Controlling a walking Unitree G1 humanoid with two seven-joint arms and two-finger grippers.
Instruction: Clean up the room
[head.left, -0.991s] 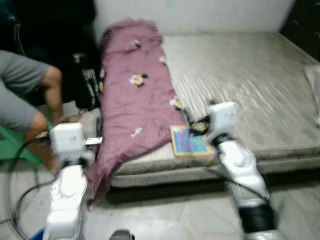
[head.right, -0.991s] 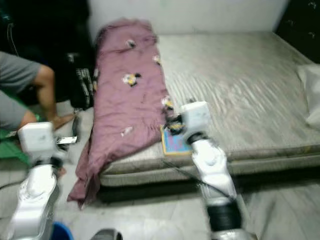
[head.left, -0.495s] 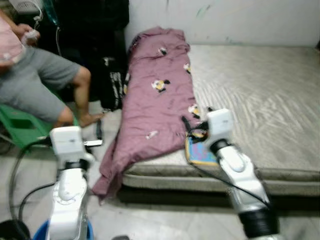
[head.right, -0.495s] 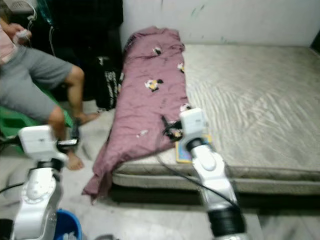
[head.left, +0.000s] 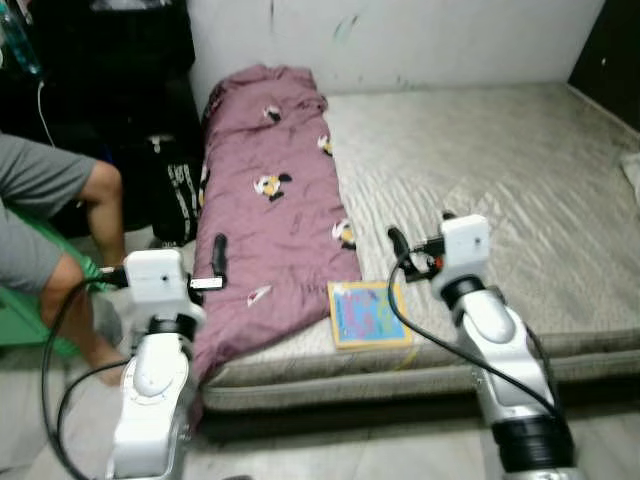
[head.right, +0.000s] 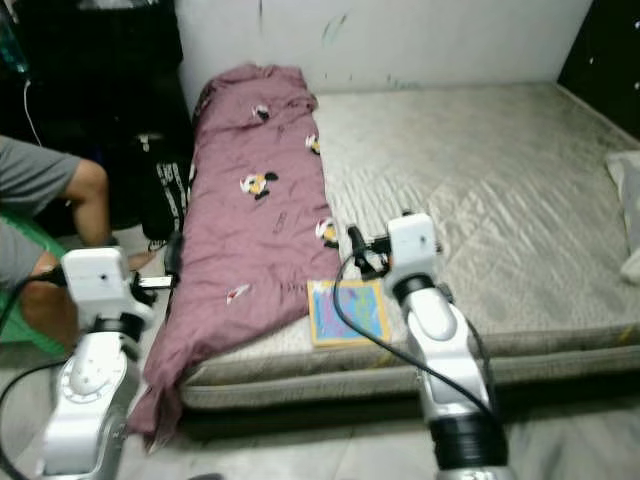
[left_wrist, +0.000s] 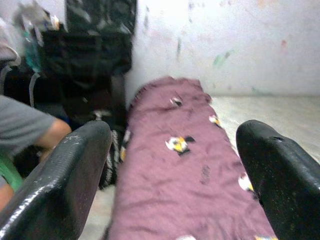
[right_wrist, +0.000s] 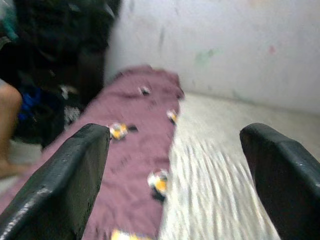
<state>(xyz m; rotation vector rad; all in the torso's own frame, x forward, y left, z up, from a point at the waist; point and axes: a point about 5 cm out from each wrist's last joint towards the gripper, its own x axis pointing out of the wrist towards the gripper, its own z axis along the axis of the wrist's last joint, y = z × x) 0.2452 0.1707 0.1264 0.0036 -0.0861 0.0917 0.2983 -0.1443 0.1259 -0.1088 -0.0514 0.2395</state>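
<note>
Two pincers, left (head.left: 218, 262) and right (head.left: 397, 243), hang spread and empty above the bed (head.left: 520, 180). A colourful book (head.left: 368, 312) lies at the mattress edge beside a purple blanket (head.left: 270, 190); a careless reach could knock it off.

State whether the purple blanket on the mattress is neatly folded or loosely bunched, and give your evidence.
Loosely bunched. The purple blanket lies in a long wrinkled strip along the mattress edge, its lower end hanging over the side toward the floor.
</note>
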